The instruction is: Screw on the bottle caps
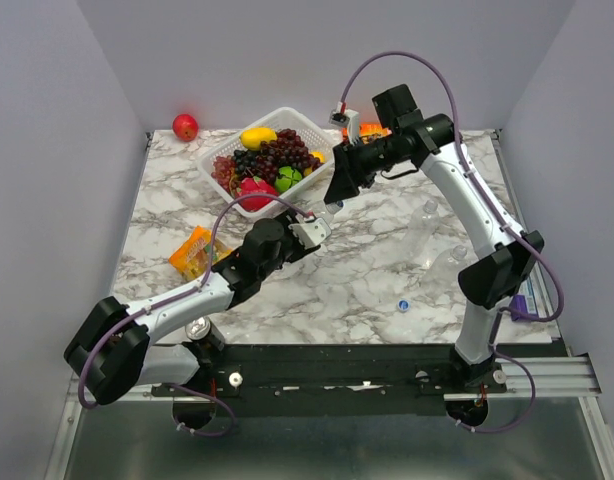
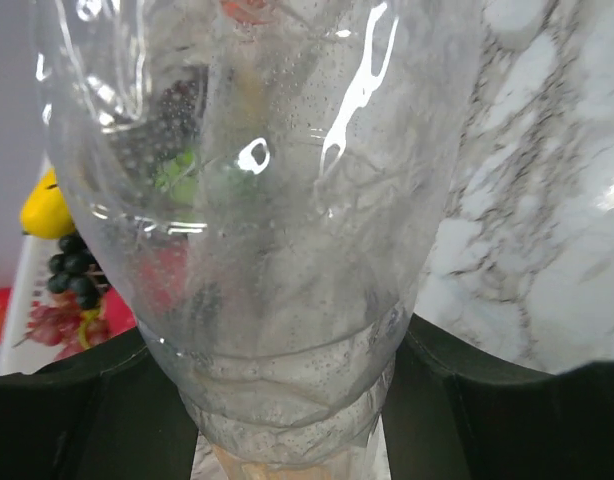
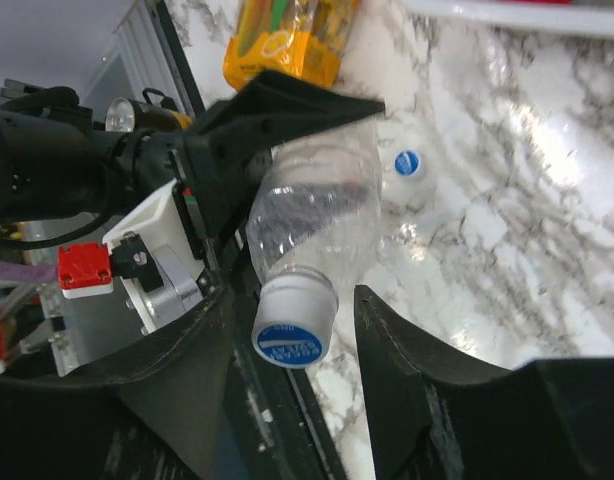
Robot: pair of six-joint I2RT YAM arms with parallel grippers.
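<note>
The bottle (image 3: 317,200) is clear, its cap (image 3: 290,343) blue with white lettering, the table (image 1: 377,270) grey-veined white marble.

Basket (image 1: 209,152) crowds far side, tabletop (image 1: 337,290) bare centre-front

The left gripper (image 2: 292,405) clamps a clear, droplet-fogged bottle (image 2: 287,230) between its 2 black fingers (image 2: 77,410). The bottle widens away from them and fills most of the view. Marble table (image 2: 547,200) lies to the gripper's right. To its left sit a yellow fruit (image 2: 45,210) and dark grapes (image 2: 75,272).
</note>
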